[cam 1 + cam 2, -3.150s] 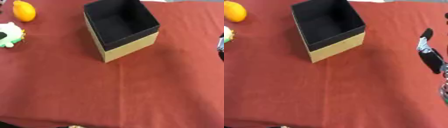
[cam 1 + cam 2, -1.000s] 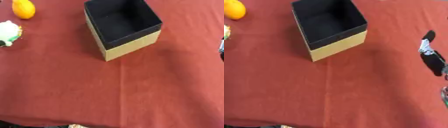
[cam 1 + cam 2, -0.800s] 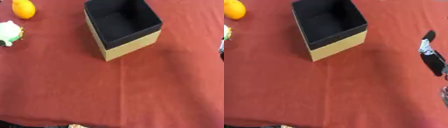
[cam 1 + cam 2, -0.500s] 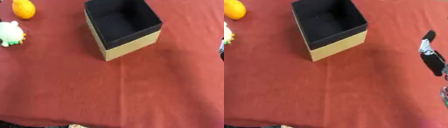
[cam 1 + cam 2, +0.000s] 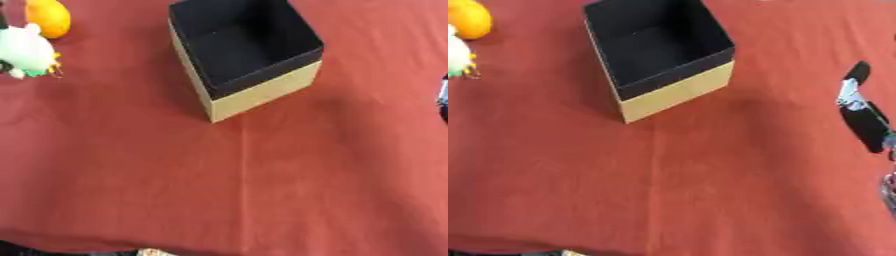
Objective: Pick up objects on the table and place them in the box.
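Since three seconds ago the white-and-green toy has shifted: it then lay flatter and lower at the left border, and now sits higher and a little further in, blurred; something dark touches its left side at the frame edge, and whether that is the left hand cannot be told. The likely reading is that the toy is being lifted or nudged toward the box, so a first pick is probably under way. The orange fruit, box and right hand show no real change. Right hand: black with a silver joint, at the right edge, the visible finger bent at that joint, holding nothing, resting over the cloth. Box: open-topped, square-cornered, tan card outside, matte black lining, empty; well to the left of the right hand and slightly farther off. Toy: rounded, smooth, white body, green and yellow trim; far left of the right hand, beyond the box. Fruit: smooth, glossy orange, oval; just beyond the toy. Tablecloth: red woven fabric, one faint crease.
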You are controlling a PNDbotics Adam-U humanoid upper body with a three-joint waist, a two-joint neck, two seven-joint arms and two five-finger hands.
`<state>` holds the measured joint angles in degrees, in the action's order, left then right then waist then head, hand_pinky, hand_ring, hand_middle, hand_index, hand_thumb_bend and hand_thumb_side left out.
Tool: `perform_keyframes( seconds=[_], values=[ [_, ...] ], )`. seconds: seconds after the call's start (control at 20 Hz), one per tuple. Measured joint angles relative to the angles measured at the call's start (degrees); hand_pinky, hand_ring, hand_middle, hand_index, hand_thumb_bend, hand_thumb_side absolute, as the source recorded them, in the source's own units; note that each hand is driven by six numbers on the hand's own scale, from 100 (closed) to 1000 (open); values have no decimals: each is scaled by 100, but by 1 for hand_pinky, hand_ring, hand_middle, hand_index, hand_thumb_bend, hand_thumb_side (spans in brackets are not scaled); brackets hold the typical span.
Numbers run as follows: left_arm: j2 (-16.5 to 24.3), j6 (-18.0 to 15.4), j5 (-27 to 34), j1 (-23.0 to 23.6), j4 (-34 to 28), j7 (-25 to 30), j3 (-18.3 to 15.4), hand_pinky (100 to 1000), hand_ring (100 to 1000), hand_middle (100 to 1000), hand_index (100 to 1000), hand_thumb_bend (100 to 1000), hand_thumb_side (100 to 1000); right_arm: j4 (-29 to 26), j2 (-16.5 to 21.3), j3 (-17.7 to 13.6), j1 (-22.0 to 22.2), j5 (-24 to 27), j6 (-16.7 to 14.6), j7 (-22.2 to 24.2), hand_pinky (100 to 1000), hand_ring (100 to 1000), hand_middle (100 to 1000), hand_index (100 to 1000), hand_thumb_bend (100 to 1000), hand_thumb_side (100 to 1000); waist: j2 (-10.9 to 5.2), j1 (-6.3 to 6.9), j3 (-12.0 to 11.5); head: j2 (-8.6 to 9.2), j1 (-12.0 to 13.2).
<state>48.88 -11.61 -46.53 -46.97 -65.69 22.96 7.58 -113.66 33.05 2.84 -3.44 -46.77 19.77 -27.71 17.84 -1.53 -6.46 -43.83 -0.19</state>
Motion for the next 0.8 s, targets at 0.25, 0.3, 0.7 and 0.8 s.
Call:
perform_keyframes(
  seconds=[0.25,0.3,0.7,0.8],
  values=[
    [0,-32,285,-17,-355,9,27,100,231,331,525,414,100,0,0,-1,6,0,2,2,569,545,646,856,100,557,-5,10,2,0,-38],
    [0,-38,345,-29,-452,31,33,100,231,332,526,414,100,0,0,-2,14,0,2,2,569,545,646,855,100,556,-9,16,3,0,-46],
    [-87,-67,744,-332,-1201,348,197,100,225,329,529,351,100,0,0,-14,14,0,-15,24,572,547,648,855,100,552,-48,35,15,0,-230],
    [-177,-77,829,-433,-1342,444,260,100,221,327,530,314,100,0,1,-31,11,0,-21,40,573,547,648,855,100,552,-59,37,19,0,-273]
  ],
)
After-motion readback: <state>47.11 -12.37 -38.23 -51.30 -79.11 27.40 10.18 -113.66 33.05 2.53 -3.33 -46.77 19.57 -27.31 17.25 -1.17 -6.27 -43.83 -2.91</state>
